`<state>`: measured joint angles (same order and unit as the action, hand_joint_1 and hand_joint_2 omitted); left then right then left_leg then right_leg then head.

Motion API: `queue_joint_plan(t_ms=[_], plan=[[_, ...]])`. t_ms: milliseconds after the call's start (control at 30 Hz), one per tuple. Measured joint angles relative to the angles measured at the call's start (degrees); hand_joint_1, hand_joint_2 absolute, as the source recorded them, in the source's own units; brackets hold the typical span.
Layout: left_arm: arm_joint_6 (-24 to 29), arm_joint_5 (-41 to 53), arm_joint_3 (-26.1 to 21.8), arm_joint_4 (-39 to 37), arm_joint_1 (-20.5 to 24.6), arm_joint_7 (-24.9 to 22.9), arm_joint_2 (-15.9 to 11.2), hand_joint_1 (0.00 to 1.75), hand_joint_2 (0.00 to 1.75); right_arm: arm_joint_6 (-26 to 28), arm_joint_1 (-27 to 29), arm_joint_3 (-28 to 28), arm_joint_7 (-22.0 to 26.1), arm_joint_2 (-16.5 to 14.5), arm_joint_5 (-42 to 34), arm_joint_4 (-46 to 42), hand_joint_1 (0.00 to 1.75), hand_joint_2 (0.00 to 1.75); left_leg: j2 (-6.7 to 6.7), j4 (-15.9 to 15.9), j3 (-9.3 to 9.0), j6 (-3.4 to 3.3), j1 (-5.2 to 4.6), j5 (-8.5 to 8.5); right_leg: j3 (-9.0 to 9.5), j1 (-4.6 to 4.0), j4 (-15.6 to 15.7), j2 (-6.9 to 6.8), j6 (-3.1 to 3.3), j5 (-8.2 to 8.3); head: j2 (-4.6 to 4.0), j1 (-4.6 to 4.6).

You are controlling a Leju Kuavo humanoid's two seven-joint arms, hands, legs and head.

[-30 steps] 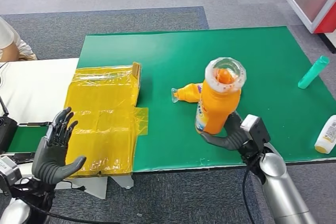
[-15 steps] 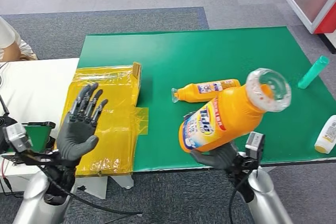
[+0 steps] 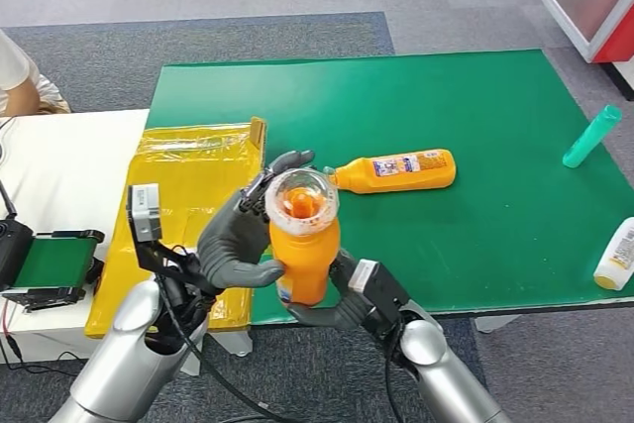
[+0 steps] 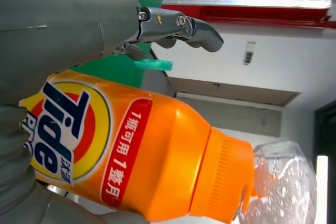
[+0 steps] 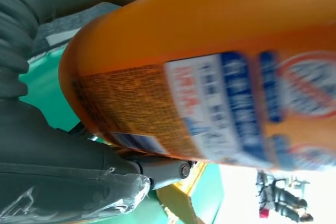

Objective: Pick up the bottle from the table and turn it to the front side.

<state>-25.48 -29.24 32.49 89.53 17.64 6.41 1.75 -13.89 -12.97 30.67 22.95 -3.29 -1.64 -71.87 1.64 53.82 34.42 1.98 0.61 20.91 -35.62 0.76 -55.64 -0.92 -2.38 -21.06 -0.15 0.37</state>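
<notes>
Start at your left: the left hand (image 3: 238,245), which a second ago was raised with its fingers spread over the yellow bag (image 3: 183,200), has swung across and now wraps the bottle (image 3: 303,245) from its own side, thumb low on the body and fingers reaching up past the clear cap (image 3: 301,201). The bottle itself has changed most. Half a second ago it lay tilted with the cap out to the right; now it stands upright, lifted off the green mat (image 3: 449,96) at the near table edge, cap toward the camera. The right hand (image 3: 337,304) is under and behind it, still gripping the lower body. In the left wrist view the big front logo faces that palm, and in the right wrist view the fine-print back label (image 5: 158,114) faces the right palm. So you're mid-handover, I'd judge: both hands hold it, and the turn to the front isn't finished. Further right, a second orange bottle (image 3: 392,170), a teal tube (image 3: 591,136) and a white bottle (image 3: 617,257) are on the mat, untouched.
</notes>
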Motion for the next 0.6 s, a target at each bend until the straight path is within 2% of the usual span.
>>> queue_joint_plan(t_ms=[200, 500, 600], plan=[[1.9, 5.8, 2.1, -1.5, 2.5, -1.3, 0.0, 0.00, 1.75, 2.9, -1.1, 1.7, -1.3, -0.3, 2.5, 1.7, 1.75, 1.75, 0.00, 0.0, 0.01, 0.00, 0.00, 0.00, 0.00, 0.00, 0.0, 0.00, 0.00, 0.00, 0.00, 0.01], [0.1, 9.6, 4.1, -3.0, 4.0, -3.3, -0.8, 0.00, 1.75, 4.7, -1.4, 1.8, -2.1, -0.2, 3.8, 3.3, 1.75, 1.75, 0.00, 0.0, 0.03, 0.00, 0.00, 0.00, -0.01, 0.00, 0.0, 0.00, 0.00, 0.00, 0.00, -0.01], [-0.4, 12.3, 4.8, -3.1, 4.1, -3.5, -1.6, 0.00, 1.75, 8.1, -1.4, 1.5, -2.3, 0.2, 6.3, 3.8, 1.75, 1.75, 0.00, 0.0, 0.04, 0.00, 0.00, 0.00, 0.00, 0.00, 0.0, 0.00, 0.00, 0.00, 0.00, 0.00]])
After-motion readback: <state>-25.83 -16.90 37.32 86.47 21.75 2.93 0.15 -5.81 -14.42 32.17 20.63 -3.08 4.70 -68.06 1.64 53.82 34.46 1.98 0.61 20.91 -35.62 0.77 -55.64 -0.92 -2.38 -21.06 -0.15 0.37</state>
